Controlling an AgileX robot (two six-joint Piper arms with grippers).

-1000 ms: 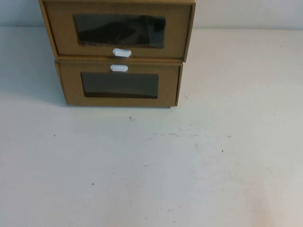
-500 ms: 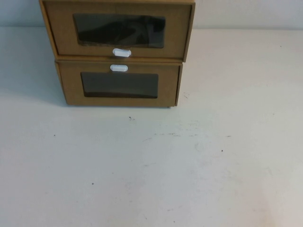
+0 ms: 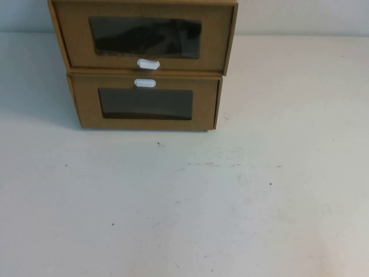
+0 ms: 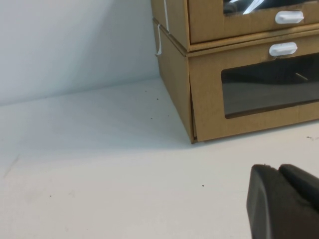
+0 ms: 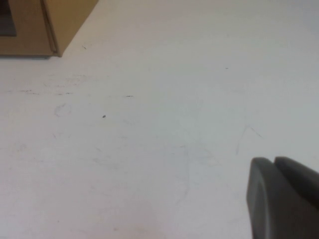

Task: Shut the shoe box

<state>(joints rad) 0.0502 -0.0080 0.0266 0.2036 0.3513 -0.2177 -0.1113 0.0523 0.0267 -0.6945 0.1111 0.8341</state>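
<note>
High view shows neither arm; two cardboard boxes stand stacked at the far edge of the white table (image 3: 242, 196), left of centre. The upper one is the shoe box (image 3: 144, 36), with its white pull tab (image 3: 148, 64) under the clear window, and its front panel juts a little nearer than the lower box (image 3: 145, 104), so I judge the drawer is not fully home. Its long axis runs left to right, the front facing the robot. In the left wrist view the left gripper (image 4: 284, 199) hangs low over the table, with the box fronts just ahead; its dark fingers look pressed together. In the right wrist view the right gripper (image 5: 283, 196), fingers likewise together, hovers over bare table, only a box corner in sight. The left arm seems nearer; the push should go straight away from the robot
</note>
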